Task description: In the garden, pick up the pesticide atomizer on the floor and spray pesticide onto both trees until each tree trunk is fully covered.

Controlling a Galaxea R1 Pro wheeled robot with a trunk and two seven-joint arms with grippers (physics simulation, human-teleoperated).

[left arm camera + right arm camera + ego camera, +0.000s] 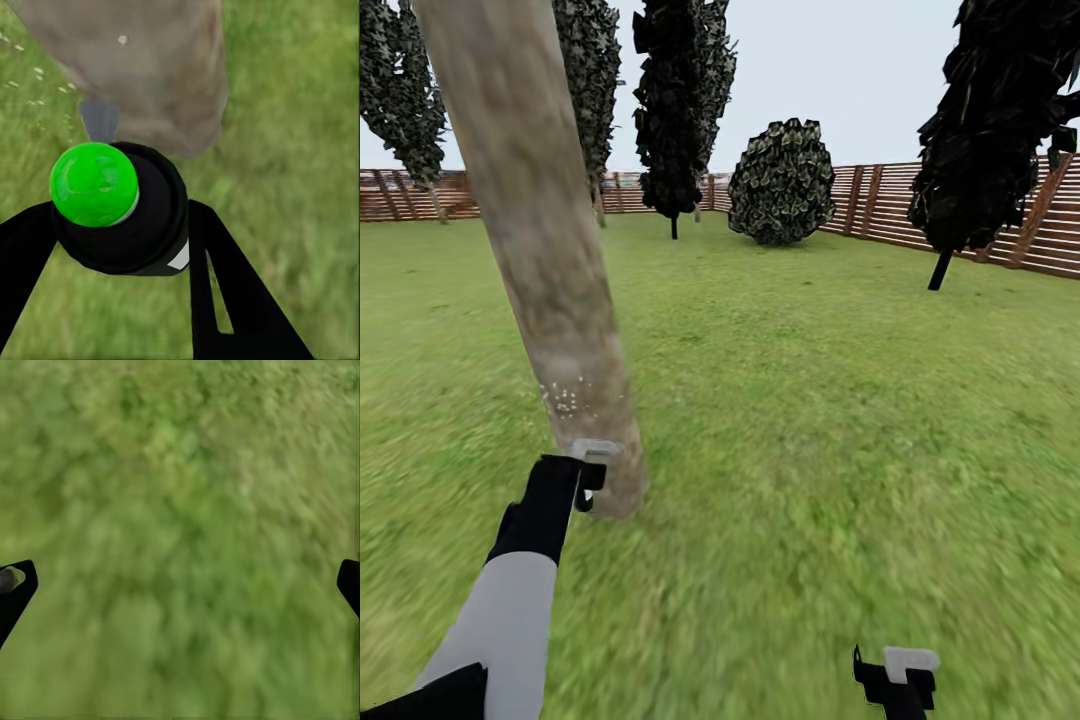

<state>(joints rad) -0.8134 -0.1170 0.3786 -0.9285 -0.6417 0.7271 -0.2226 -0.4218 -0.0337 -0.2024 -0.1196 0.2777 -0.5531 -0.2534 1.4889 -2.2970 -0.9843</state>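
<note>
One tree's thick mottled grey-tan trunk (540,250) leans across the left of the head view, with small white specks (563,400) low on its bark. My left gripper (588,480) hangs right at the trunk's base. In the left wrist view the left gripper (120,240) is shut on the pesticide atomizer (127,232), a black bottle with a bright green cap (94,184). Its grey nozzle (99,120) points at the trunk (150,67) close ahead. My right gripper (895,680) is low at the right, open over bare grass, with its fingertips (15,585) wide apart.
Green lawn (810,400) stretches ahead to a brown slat fence (960,220). Narrow dark conifers (675,110) and a round bush (782,182) stand at the back. A dark leaning tree (990,130) is at the right.
</note>
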